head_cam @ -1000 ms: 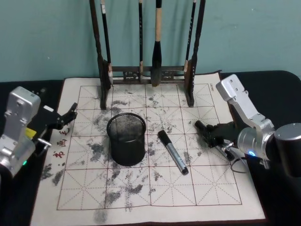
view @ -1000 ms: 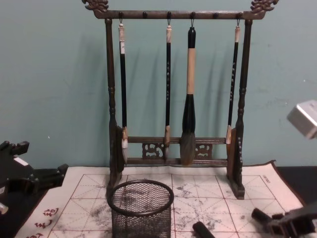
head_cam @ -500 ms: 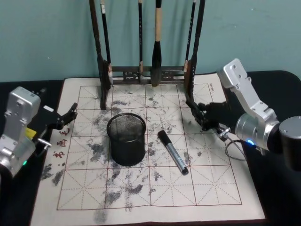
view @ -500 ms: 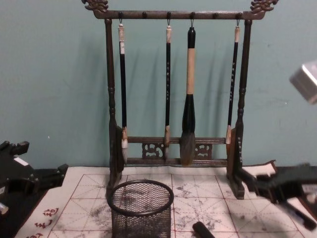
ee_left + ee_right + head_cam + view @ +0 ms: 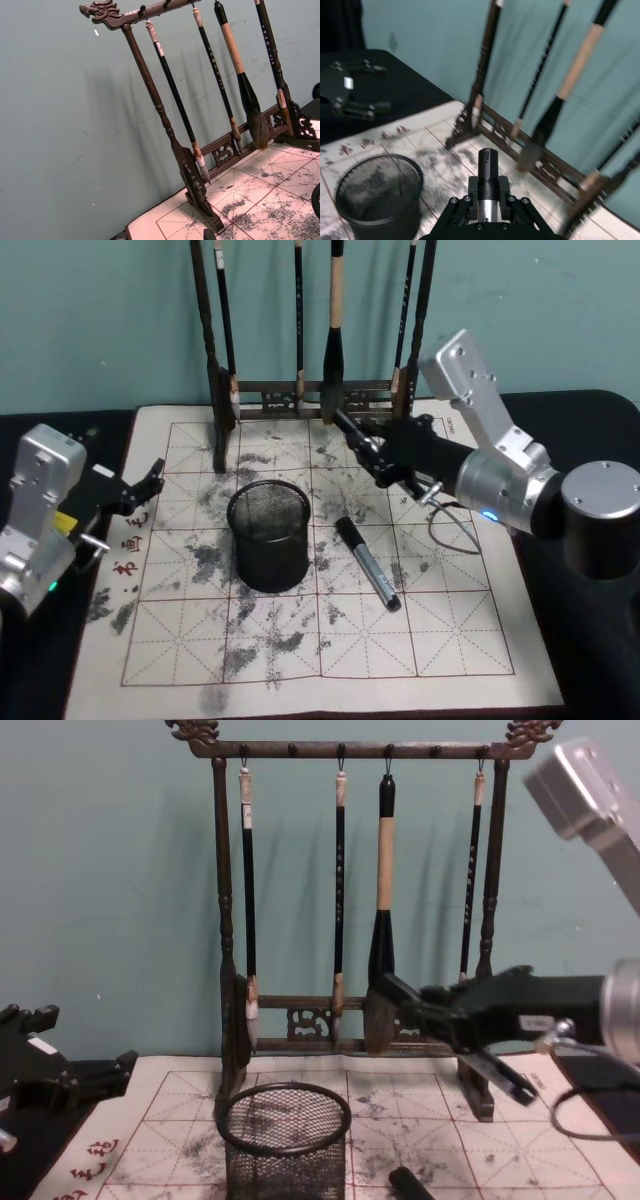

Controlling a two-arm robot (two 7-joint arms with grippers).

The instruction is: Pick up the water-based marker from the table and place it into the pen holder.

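Observation:
My right gripper (image 5: 375,452) hangs above the mat behind the pen holder, shut on a marker (image 5: 347,426) with a black cap and silver barrel. In the chest view the held marker (image 5: 397,993) slants through the right gripper (image 5: 450,1015), cap end towards the left and above the holder's rim. The right wrist view shows the marker (image 5: 487,172) clamped between the fingers, with the black mesh pen holder (image 5: 375,200) lower and to one side. The pen holder (image 5: 268,535) stands on the white mat (image 5: 300,660). Another marker (image 5: 368,562) lies on the mat beside it. My left gripper (image 5: 140,488) rests open at the mat's left edge.
A tall dark wooden brush rack (image 5: 320,395) with several hanging brushes stands at the back of the mat, close behind the right gripper. The rack (image 5: 360,1020) rises well above the holder (image 5: 285,1140). The teal wall is just behind it.
The right gripper rose from the mat's right side and swung left towards the rack and the pen holder, carrying its marker. The left arm and the marker on the mat stayed still.

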